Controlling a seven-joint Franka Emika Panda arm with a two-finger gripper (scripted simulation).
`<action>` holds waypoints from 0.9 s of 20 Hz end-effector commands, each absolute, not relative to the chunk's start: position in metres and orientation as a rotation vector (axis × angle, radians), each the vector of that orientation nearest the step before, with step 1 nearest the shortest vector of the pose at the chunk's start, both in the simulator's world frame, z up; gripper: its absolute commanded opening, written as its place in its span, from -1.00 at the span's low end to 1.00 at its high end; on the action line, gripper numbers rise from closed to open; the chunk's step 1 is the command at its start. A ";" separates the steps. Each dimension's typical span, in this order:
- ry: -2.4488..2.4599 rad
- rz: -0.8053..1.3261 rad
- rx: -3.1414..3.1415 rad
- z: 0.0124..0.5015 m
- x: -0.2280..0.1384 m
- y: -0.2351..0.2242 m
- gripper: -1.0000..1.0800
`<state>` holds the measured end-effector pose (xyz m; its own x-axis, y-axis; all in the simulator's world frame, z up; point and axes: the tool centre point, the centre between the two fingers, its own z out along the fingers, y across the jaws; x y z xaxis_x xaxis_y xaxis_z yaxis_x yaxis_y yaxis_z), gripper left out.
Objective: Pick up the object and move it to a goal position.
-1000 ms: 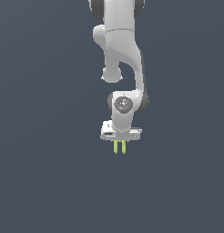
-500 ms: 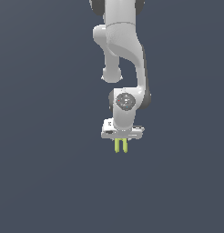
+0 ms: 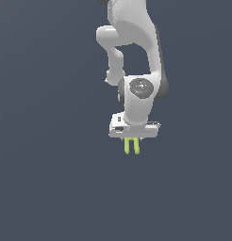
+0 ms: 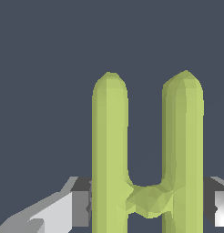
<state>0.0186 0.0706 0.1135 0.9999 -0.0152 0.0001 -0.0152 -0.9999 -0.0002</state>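
I see only a flat dark slate-blue backdrop; I can't tell whether it's a worktop.

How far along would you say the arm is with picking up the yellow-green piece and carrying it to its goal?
The pickup looks done: the yellow-green piece hangs below the gripper, with nothing visible under it, and the wrist view shows a finger against each side of its two bars. In hand is the carry itself. Left is reaching the goal position, but no goal marker shows in either view, so I cannot tell how far it is.
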 end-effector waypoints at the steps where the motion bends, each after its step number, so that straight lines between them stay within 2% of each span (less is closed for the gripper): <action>1: 0.024 -0.001 -3.141 0.140 0.023 0.078 -1.00; 9: 0.025 0.000 -3.142 0.208 0.038 0.098 -1.00; 18: 0.025 0.000 -3.142 0.241 0.046 0.108 -1.00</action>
<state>0.0453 0.1071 0.2377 0.9999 -0.0153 0.0015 -0.0153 -0.9999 -0.0001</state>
